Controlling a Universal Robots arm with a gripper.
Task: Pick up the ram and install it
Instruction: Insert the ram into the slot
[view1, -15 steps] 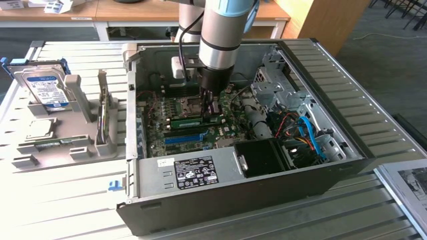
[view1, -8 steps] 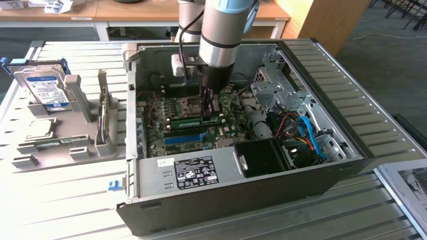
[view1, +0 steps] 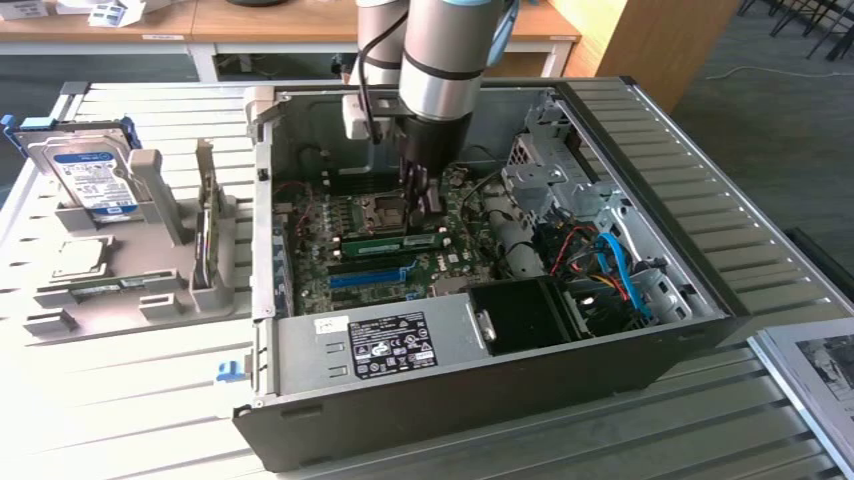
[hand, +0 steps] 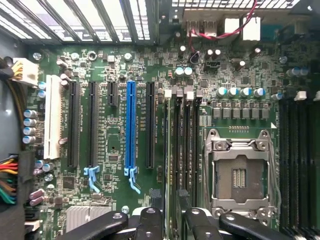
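The ram (view1: 387, 243) is a long green stick with a white sticker. It stands on edge low over the motherboard, in line with a memory slot beside the empty processor socket (view1: 378, 212). In the wrist view the ram (hand: 170, 150) is a thin strip seen along its upper edge. My gripper (view1: 424, 208) reaches down into the open computer case (view1: 694, 290) over the ram's end toward the exterior view's right. In the wrist view my gripper (hand: 170, 220) has its black fingers (hand: 152, 217) close on either side of that edge. How deep the ram sits in the slot I cannot tell.
A blue expansion slot (hand: 130, 130) and black slots lie beside the memory slots, with the socket's metal frame (hand: 240, 175) on the other side. Cables (view1: 607, 265) and the power supply (view1: 387, 345) crowd the case. A grey holder with a hard drive (view1: 87, 175) and a processor chip (view1: 80, 258) stands at the exterior view's left.
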